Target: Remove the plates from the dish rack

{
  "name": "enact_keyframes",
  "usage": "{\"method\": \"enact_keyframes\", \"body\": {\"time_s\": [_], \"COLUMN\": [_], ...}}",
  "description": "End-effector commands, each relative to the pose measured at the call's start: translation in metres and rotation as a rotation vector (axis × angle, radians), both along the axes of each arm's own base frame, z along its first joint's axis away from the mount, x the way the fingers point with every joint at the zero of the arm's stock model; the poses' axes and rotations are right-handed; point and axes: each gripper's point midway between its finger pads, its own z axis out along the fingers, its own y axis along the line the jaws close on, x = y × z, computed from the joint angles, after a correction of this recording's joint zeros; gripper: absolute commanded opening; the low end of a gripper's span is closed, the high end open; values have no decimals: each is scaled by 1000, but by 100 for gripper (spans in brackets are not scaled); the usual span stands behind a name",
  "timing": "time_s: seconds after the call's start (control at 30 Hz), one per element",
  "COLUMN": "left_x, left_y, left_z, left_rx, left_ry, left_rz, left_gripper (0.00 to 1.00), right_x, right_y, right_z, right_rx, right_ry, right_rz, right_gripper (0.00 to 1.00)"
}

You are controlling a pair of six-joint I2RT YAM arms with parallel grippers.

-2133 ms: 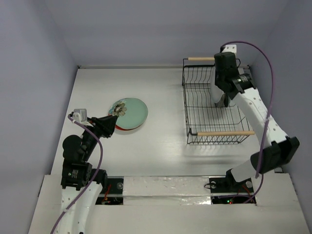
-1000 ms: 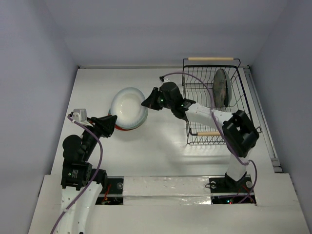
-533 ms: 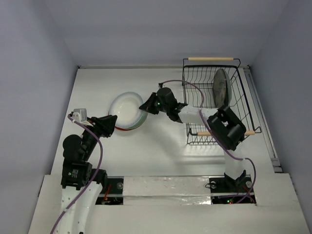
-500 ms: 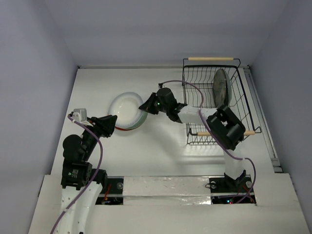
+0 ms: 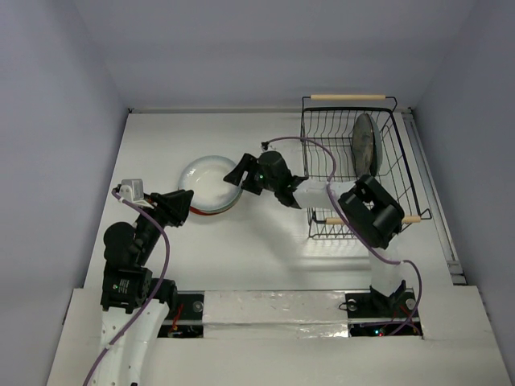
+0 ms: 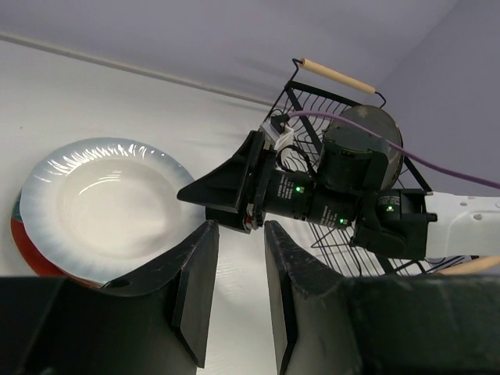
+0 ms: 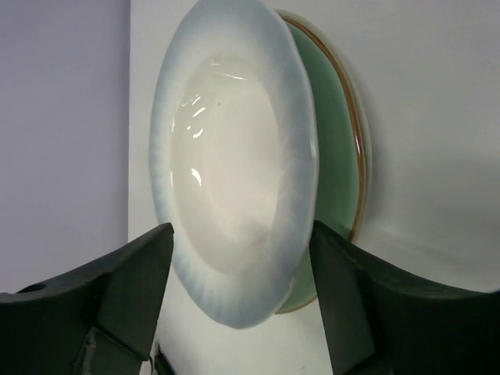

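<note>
A plain white plate (image 5: 206, 177) lies on the teal plate stacked on the red one at the table's centre left. My right gripper (image 5: 232, 175) is open at the white plate's right rim. In the right wrist view the white plate (image 7: 234, 180) has its near rim between the spread fingers (image 7: 137, 273), with the teal plate (image 7: 337, 168) under it. The black wire dish rack (image 5: 354, 230) stands at the right. A grey plate (image 5: 366, 145) stands upright in it. My left gripper (image 5: 187, 201) sits at the stack's near left edge, jaws apart and holding nothing.
In the left wrist view my left gripper (image 6: 238, 228) points at the right arm's wrist (image 6: 312, 199), with the white plate (image 6: 94, 207) left of it. The rack's wooden handles (image 5: 348, 97) lie at its far and near ends. A purple cable (image 5: 310, 149) loops over the rack.
My right gripper brought the white plate from the rack onto the teal plate, then opened and let it go. The left arm has not moved.
</note>
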Motion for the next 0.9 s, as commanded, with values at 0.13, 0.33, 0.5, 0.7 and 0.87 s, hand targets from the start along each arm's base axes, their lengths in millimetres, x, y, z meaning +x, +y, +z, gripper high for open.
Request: {"method": "enact_keyframes", "body": {"time_s": [0.13,0.33,0.5,0.7,0.87], "left_x": [-1,-2,-5,-6,-9], "left_y": [2,2,3,6,8], "left_z": [17,19,22,22,26], "left_rx": [-6,-7,-9,-10,-17], "left_ry": [-61,-71,-86,-87,-98], "left_rz": [7,10,10,28,44], "left_gripper": [27,27,20,0,0], "right_x": [2,-9,-11,-25,-26], "right_y": [-16,-42,-118,-247,-344], "right_z": [50,94,131,201,193], "right_rx": [-59,-141,-341,-555,-756], "right_ry": [-179,-288,-394,-509,-411], "right_rz": [-69,-104,-304,-584,-732], "right_gripper": [84,63,0,0,0]}}
